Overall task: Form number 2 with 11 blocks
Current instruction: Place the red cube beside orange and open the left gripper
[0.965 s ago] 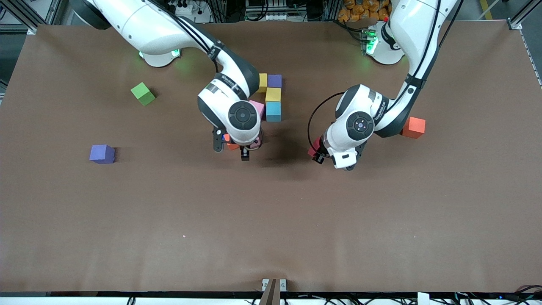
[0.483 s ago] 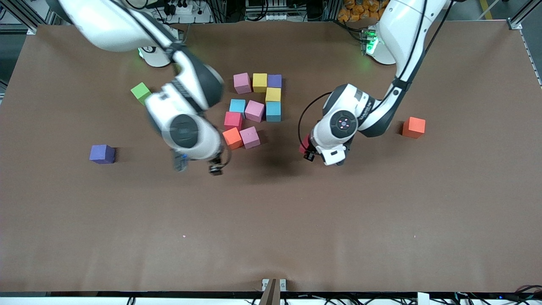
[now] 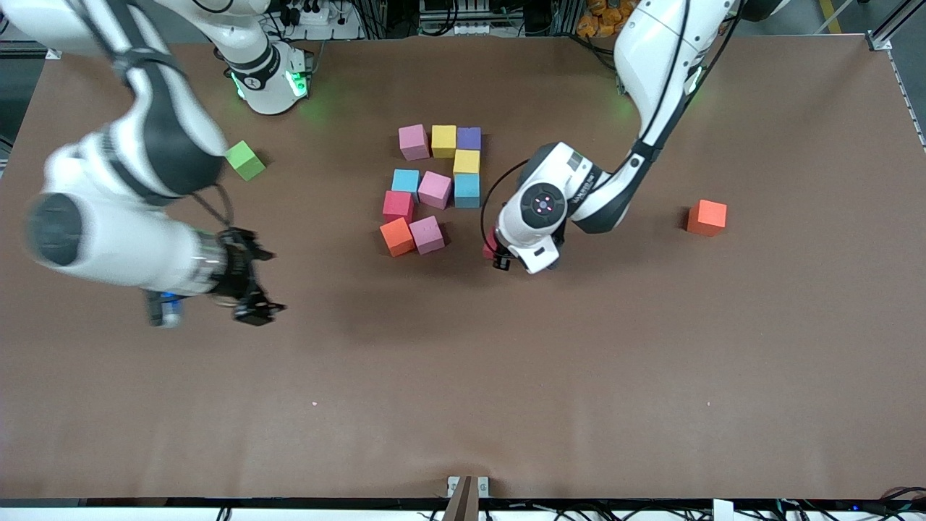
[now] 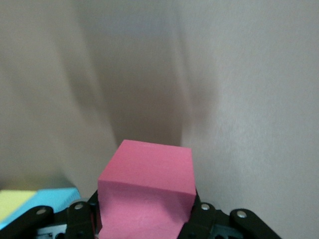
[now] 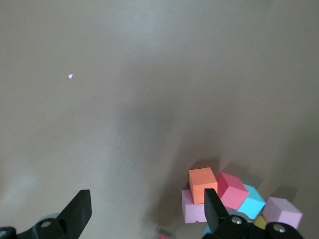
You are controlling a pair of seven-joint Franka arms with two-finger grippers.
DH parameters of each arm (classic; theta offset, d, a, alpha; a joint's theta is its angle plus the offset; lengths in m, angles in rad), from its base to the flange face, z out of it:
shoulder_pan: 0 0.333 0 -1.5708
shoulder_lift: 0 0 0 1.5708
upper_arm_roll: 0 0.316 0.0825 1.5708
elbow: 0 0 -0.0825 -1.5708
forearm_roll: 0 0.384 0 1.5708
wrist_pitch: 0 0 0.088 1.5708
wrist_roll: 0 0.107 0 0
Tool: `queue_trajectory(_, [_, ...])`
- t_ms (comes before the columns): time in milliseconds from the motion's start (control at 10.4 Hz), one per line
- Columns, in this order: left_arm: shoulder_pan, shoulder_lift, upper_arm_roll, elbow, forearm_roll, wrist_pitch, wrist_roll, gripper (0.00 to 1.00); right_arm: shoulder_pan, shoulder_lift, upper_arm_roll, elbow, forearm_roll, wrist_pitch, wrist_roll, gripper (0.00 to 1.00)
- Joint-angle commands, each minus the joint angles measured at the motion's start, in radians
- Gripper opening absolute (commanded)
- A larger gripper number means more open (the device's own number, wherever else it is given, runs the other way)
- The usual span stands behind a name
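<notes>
the left gripper is clamped on a red cube and hangs over bare table beside the digit, toward the left arm's end. ten cubes lie there; the nearest row holds only an orange cube and a pink cube, both skewed. the gap that probably counts is the empty spot just beside that pink cube, between it and the held cube, so i judge the left arm needs only a short move toward the right arm's end and then down. the cube has no long axis, but its faces should square with the row before it lands. the right gripper, fingers wide apart and empty, is over open table well away toward the right arm's end, so the left arm is clearly nearer. a green cube and another orange cube sit apart.
</notes>
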Motion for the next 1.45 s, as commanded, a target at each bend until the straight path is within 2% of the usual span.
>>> queue_trajectory(0, [-0.041, 0.039, 0.009, 0.033, -0.019, 0.051, -0.131, 0.18, -0.046, -0.071, 0.007, -0.029, 0.034, -0.012, -0.126, 1.0])
queue_trajectory(193, [-0.064, 0.087, 0.01, 0.085, -0.017, 0.072, -0.203, 0.2, -0.053, -0.134, -0.019, -0.029, 0.034, -0.009, -0.175, 1.0])
queue_trajectory(579, [-0.11, 0.111, 0.01, 0.101, -0.02, 0.108, -0.256, 0.22, -0.076, -0.267, -0.019, -0.031, 0.035, -0.004, -0.492, 1.0])
queue_trajectory(869, [-0.125, 0.113, 0.01, 0.102, -0.022, 0.119, -0.285, 0.22, -0.14, -0.376, -0.021, -0.067, 0.035, -0.042, -0.779, 1.0])
queue_trajectory(1062, [-0.127, 0.122, 0.01, 0.114, -0.022, 0.125, -0.288, 0.24, -0.161, -0.409, -0.044, -0.067, 0.034, -0.088, -0.931, 1.0])
queue_trajectory(1351, [-0.127, 0.15, 0.013, 0.157, -0.02, 0.127, -0.322, 0.28, -0.16, -0.437, -0.061, -0.06, 0.038, -0.091, -0.992, 1.0])
